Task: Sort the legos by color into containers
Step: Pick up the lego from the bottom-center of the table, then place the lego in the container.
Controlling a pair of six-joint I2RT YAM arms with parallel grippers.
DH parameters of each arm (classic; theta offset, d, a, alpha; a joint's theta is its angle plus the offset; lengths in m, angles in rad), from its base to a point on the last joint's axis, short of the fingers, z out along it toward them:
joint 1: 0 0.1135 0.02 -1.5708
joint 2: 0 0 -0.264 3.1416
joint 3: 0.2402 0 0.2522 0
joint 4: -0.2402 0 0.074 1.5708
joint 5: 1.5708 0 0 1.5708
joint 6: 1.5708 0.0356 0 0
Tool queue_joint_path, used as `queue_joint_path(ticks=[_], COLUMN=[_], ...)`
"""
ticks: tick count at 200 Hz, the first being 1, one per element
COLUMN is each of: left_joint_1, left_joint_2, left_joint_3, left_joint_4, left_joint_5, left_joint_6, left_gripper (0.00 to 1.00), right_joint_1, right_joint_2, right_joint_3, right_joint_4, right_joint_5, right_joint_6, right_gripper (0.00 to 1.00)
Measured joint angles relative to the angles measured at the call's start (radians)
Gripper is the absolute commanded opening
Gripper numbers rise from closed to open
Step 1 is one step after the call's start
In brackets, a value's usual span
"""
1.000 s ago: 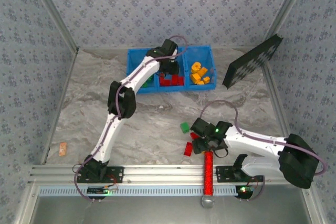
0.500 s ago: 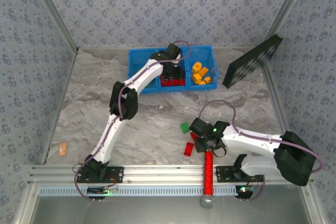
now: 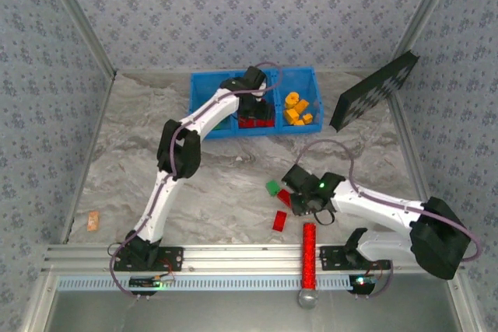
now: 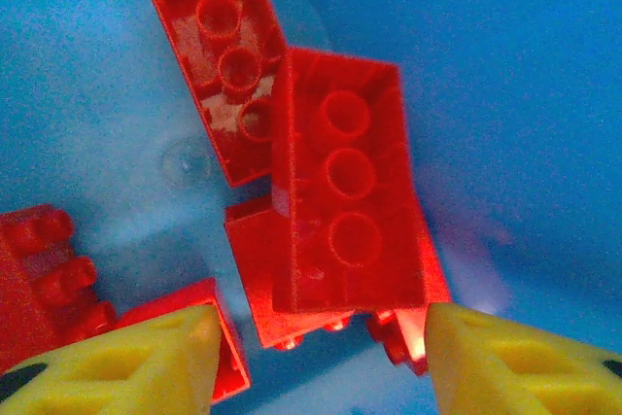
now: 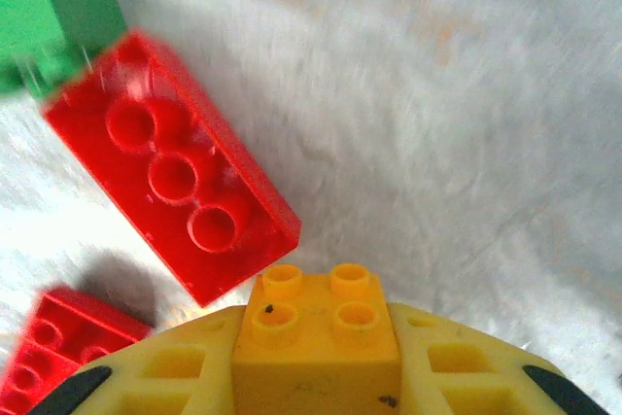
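Bench: grey marbled table top [image 3: 156, 153]. The bright blue, three-compartment plastic bin [image 3: 201, 87] sits at the far side, well beyond the right gripper.

Left gripper [image 3: 253, 99] hangs over the bin's middle compartment. In its wrist view, left gripper [image 4: 321, 337] has its yellow fingers [image 4: 146, 362] spread wide with nothing between them. The loose red studded bricks [image 4: 340, 191] lie on the blue floor directly beyond the fingertips.

Right gripper [image 3: 299, 200] is low over the table, near its own base. In its wrist view, right gripper [image 5: 321, 347] has its jaws closed against both sides of a small yellow-orange four-stud brick [image 5: 316, 323], studs facing the camera. I cannot tell whether the brick is off the table.

Just ahead and left of those fingertips lies a long red brick [image 5: 175, 177]. A green brick [image 5: 53, 7] sits further out and touches it. A second red brick [image 5: 49, 357] lies close by the left finger.

Step in hand (judgement): carry the held brick to the bin.
- Rise straight up first, because the long red brick is close enough to clip.
- Aim for the compartment to the right of the left gripper, where the heap of yellow-orange pieces [image 3: 296, 110] lies.
- Approach from the right to keep clear of the left arm.
- Keep the pinch firm, since the brick is small. Let go low, inside the walls.
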Motion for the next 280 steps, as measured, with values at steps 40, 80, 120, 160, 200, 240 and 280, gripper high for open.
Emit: queue_joint_path(ticks=[40,80,120,160,200,240,280], left_joint_1=[0.0,0.0,-0.011,-0.084,-0.203,-0.33,-0.372], left_joint_2=[-0.137,-0.276,-0.447,-0.652,-0.736,-0.723,-0.708], left_joint_3=[-0.053,-0.129,-0.379,-0.696,-0.844,-0.883,-0.902], left_joint_4=[0.026,0.05,0.082,0.095,0.068,0.043,0.049], left_joint_5=[-0.005,-0.005,-0.02,-0.076,-0.118,-0.15,-0.163], left_joint_6=[0.039,0.067,0.06,-0.007,-0.203,-0.451,-0.646], left_gripper=[0.64,0.66,0.66,0.67,0.67,0.69,0.72], right_joint_1=[-0.172,-0.333,-0.42,-0.495,-0.525,-0.525,-0.533], right_joint_2=[-0.027,0.077,0.293,0.521,0.756,0.902,0.957], right_joint_3=[0.145,0.337,0.568,0.78,0.945,1.04,1.111], right_joint_4=[0.006,0.022,0.071,0.127,0.136,0.134,0.128], right_joint_5=[-0.007,-0.011,-0.012,-0.026,-0.024,-0.023,-0.019], right_joint_6=[-0.116,-0.256,-0.384,-0.444,-0.475,-0.49,-0.497], right_gripper=[0.28,0.28,0.28,0.28,0.28,0.29,0.34])
